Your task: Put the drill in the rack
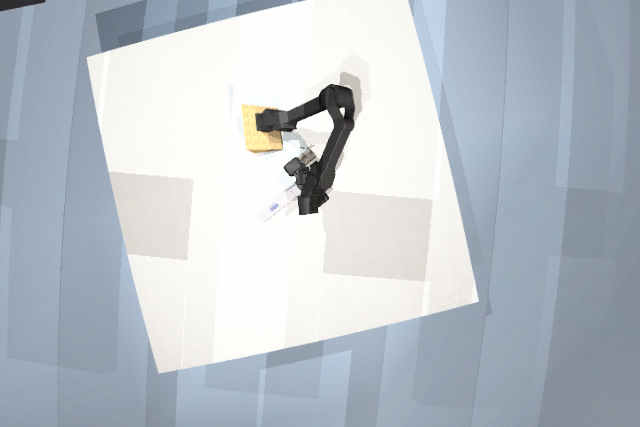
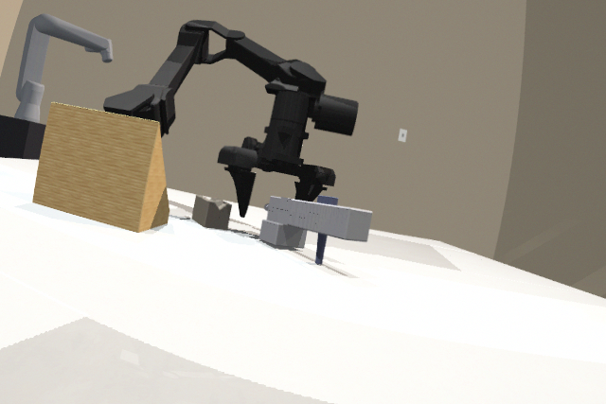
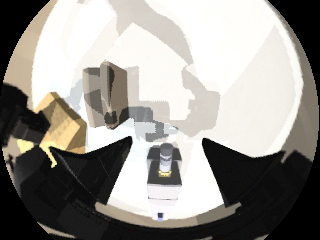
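Arm base (image 1: 269, 120) (image 2: 136, 100) — partly hid.

On my worktop (image 1: 248, 282) (image 2: 205, 302) (image 3: 250, 45), the small notched block (image 1: 308, 155) (image 2: 211, 212) (image 3: 106, 95) sits between the wedge (image 1: 262, 140) (image 2: 98, 165) (image 3: 62, 122) and the bar (image 1: 279, 202) (image 2: 320, 218) (image 3: 164, 192). From my outside view, the wedge is at left, the bar at right. The key (image 1: 273, 207) (image 2: 320, 248) (image 3: 160, 216) passes through the bar.

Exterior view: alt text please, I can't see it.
A black robot arm reaches down, its open fingers around the far end of a grey block-shaped holder with a blue key through it. A notched brown block and a wooden wedge stand left.
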### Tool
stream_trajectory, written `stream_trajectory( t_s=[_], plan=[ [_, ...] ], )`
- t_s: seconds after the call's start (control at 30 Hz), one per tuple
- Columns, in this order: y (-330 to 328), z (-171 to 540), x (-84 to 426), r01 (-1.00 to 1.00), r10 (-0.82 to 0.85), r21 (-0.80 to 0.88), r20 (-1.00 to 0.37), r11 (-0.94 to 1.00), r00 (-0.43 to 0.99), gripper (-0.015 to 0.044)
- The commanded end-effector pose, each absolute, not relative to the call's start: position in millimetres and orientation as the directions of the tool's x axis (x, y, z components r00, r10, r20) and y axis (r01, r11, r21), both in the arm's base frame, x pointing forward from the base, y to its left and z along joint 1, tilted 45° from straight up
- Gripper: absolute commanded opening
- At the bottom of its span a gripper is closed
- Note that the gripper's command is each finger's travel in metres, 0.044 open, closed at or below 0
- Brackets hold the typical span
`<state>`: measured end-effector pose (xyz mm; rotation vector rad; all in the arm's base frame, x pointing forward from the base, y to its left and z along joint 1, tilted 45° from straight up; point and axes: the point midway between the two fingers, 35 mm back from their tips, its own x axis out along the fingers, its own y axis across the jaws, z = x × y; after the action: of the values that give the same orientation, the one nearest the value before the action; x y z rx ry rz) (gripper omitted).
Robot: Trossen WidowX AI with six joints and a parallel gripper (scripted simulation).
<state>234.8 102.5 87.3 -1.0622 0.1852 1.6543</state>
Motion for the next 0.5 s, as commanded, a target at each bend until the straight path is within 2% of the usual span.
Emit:
stream_trajectory(
  t_s=[0.0,0.2,0.47],
  plan=[
    [107.1,80.7,233.7,-0.845,0.703,-0.377,-0.711,-0.379,0.002,0.0440],
    [110.1,76.2,234.0,-0.845,0.704,-0.378,-0.710,-0.379,0.002,0.0440],
    [108.1,79.0,235.2,-0.841,0.701,-0.384,-0.713,-0.381,0.008,0.0230]
  ],
)
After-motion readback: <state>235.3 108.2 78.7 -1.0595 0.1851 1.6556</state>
